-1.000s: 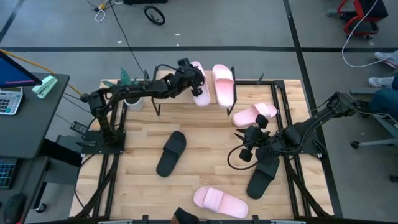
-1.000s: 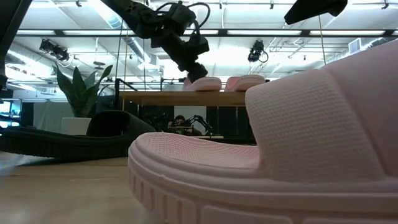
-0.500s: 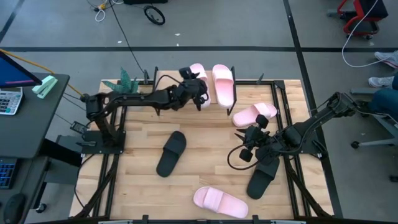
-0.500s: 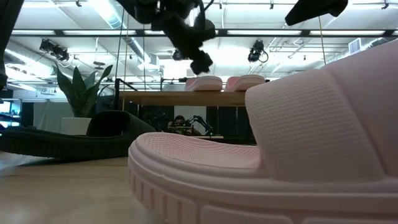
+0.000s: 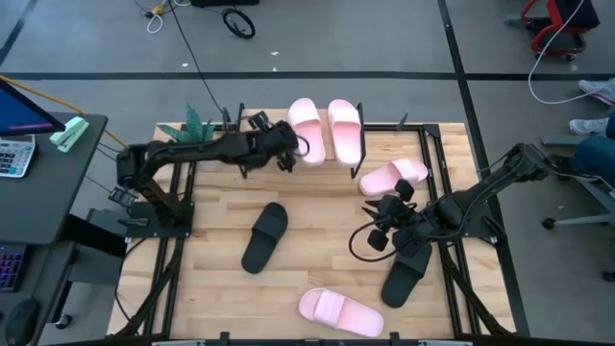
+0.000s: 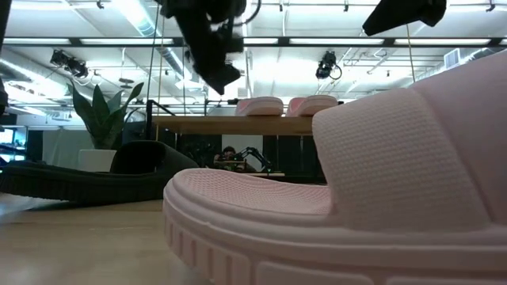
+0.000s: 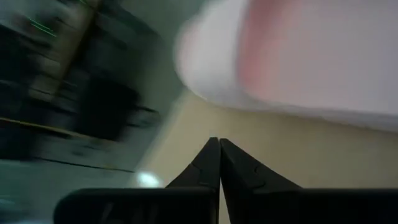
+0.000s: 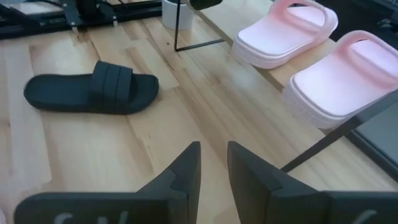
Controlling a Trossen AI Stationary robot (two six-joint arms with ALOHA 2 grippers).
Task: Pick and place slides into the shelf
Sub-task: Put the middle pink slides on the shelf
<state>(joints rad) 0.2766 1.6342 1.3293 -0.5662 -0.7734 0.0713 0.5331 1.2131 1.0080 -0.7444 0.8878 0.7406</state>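
Observation:
Two pale pink slides (image 5: pixel 306 128) (image 5: pixel 345 130) lie side by side, soles down, on the shelf (image 5: pixel 258 152) at the table's far edge. My left gripper (image 5: pixel 285 154) is shut and empty, just left of and nearer than the left slide (image 7: pixel 298 56), over the shelf's board. My right gripper (image 5: pixel 384 226) hangs open and empty over the table's right half. Around it on the tabletop lie a third pink slide (image 5: pixel 394 176), a black slide (image 5: pixel 407 272) and another pink slide (image 5: pixel 339 310). A second black slide (image 5: pixel 264 235) lies mid-table.
A potted plant (image 5: pixel 197 130) stands at the shelf's left end. The near pink slide (image 6: pixel 356 198) fills much of the low view. Bare tabletop (image 5: pixel 317 207) stretches between the shelf and the black slides. Black frame rails (image 5: pixel 437 173) run along the table's sides.
My left gripper has let go of the left pink slide and drawn back from it toward the table's left edge, turning, and its fingers have come together. The slide stays on the shelf beside the other one.

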